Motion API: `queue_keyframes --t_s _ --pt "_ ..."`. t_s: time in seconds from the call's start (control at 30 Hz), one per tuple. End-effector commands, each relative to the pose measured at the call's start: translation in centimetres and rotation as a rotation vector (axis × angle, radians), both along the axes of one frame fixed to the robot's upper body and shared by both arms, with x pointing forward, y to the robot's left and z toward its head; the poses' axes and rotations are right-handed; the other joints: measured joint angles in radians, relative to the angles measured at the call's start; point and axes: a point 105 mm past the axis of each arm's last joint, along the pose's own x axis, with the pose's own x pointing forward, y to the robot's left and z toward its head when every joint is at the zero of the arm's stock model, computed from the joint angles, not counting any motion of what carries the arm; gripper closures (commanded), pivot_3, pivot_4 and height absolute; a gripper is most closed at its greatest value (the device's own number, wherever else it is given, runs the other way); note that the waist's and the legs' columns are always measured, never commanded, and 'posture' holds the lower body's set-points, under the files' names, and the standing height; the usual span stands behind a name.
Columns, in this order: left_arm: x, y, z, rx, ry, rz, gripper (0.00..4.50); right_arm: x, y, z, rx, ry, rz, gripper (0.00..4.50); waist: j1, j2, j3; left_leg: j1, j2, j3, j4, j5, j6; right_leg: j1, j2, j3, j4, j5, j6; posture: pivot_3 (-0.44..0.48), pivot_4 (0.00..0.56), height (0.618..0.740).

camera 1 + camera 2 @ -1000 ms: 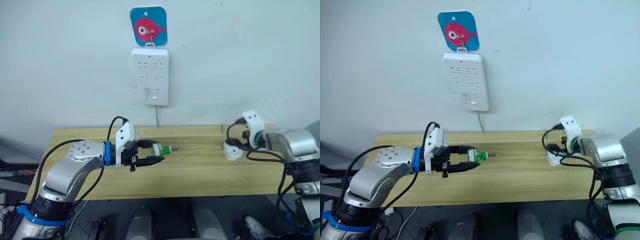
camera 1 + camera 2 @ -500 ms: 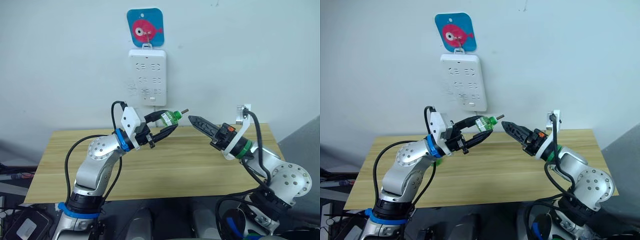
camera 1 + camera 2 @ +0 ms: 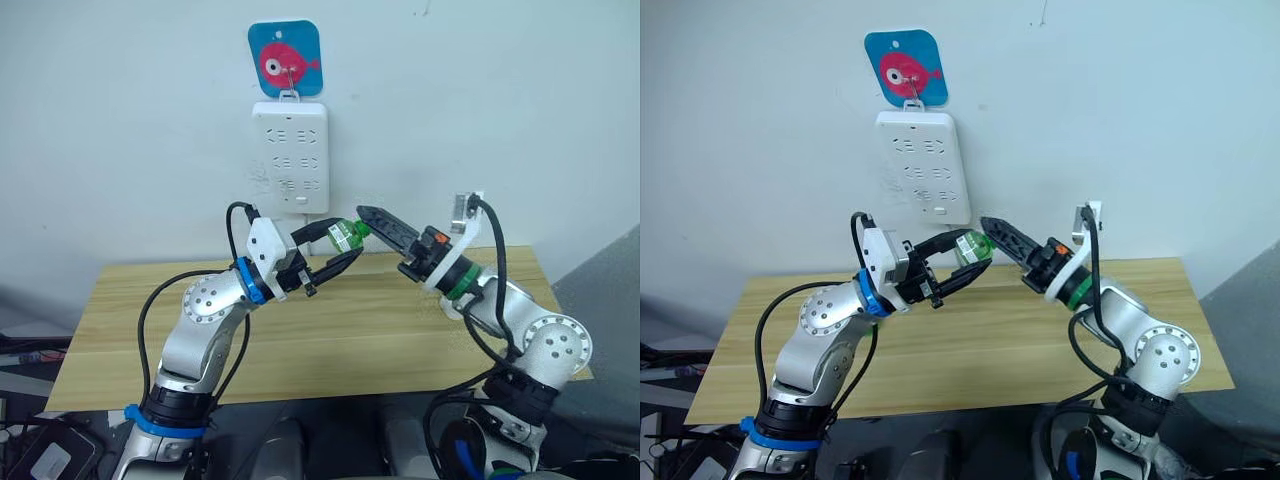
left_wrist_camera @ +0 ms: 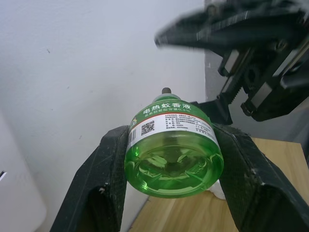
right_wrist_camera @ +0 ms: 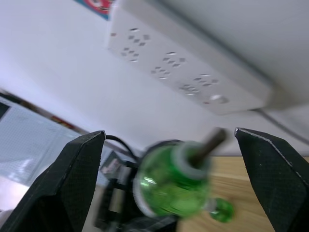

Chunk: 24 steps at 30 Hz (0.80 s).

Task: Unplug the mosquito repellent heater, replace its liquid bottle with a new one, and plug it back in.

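My left gripper [image 3: 348,240] is raised over the table and shut on its liquid bottle [image 3: 345,235], a small translucent green bottle [image 4: 174,154] with a bare dark wick [image 5: 210,140] and no cap. The bottle lies sideways with its neck towards my right arm. My right gripper [image 3: 368,218] is open at the neck end, and its fingers [image 5: 72,179] stand wide apart on either side of the bottle [image 5: 166,186]. A scrap of something white [image 4: 216,189] on the table shows past the bottle; I cannot tell whether it is the heater. Another small green bottle lies on the table.
A tall white power strip [image 3: 290,155] hangs on the wall just behind and above the bottle, under a blue plate with a red fish [image 3: 285,58]. Its cable drops behind the wooden table [image 3: 380,330]. The table stands against the wall.
My right gripper has moved left and up, closing the gap until its fingers reach the bottle's neck. The left gripper holds the bottle higher than at first.
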Motion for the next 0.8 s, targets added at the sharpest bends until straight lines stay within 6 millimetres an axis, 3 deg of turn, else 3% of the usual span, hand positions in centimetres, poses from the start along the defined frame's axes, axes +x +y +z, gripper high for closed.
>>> queue_keyframes --t_s 0.03,0.17,0.27,0.57,0.77,0.8 --pt "-0.17 -0.21 0.48 -0.02 -0.04 0.004 2.25 -1.1 2.05 1.44 0.171 0.016 0.076 0.0 0.0 0.0 -0.001 0.0 0.0 0.0 0.0 0.0 0.0 0.0 0.0 0.0 0.0 0.0 0.0 -0.079 0.141 0.734" --pt "-0.06 -0.32 0.6 -0.026 -0.059 0.01 2.25 -1.08 2.11 1.28 0.179 0.042 0.081 0.0 -0.003 0.0 -0.002 0.0 0.0 0.0 0.0 0.0 0.0 0.0 0.0 0.0 0.0 0.0 0.0 -0.076 0.142 0.734" --pt "-0.07 -0.46 0.76 -0.038 -0.071 0.008 2.25 -1.14 2.22 1.02 0.176 0.061 0.082 0.58 -0.003 0.0 -0.004 0.0 0.0 -0.001 0.0 0.0 0.0 0.0 0.0 0.0 0.0 0.0 0.0 -0.073 0.142 0.734" --pt "-0.37 -0.53 0.2 -0.015 -0.072 -0.004 2.25 -1.45 2.31 1.32 0.192 0.063 0.094 3.62 -0.003 0.0 -0.005 0.0 0.0 0.0 0.0 0.0 0.0 0.0 0.0 0.0 0.0 0.0 0.0 -0.071 0.14 0.734" --pt "-0.42 -0.33 0.14 -0.015 -0.08 0.005 2.25 -1.5 2.22 1.17 0.179 0.066 0.103 3.64 -0.003 0.0 -0.006 0.0 0.0 -0.001 0.0 0.0 0.0 0.0 0.0 0.0 0.0 0.0 0.0 -0.068 0.141 0.734" --pt "-0.28 -0.11 0.03 -0.01 -0.073 0.018 1.9 -1.43 2.11 1.15 0.177 0.066 0.1 3.64 -0.003 0.0 -0.006 0.0 0.0 -0.001 0.0 0.0 0.0 0.0 0.0 0.0 0.0 0.0 0.0 -0.067 0.143 0.734"
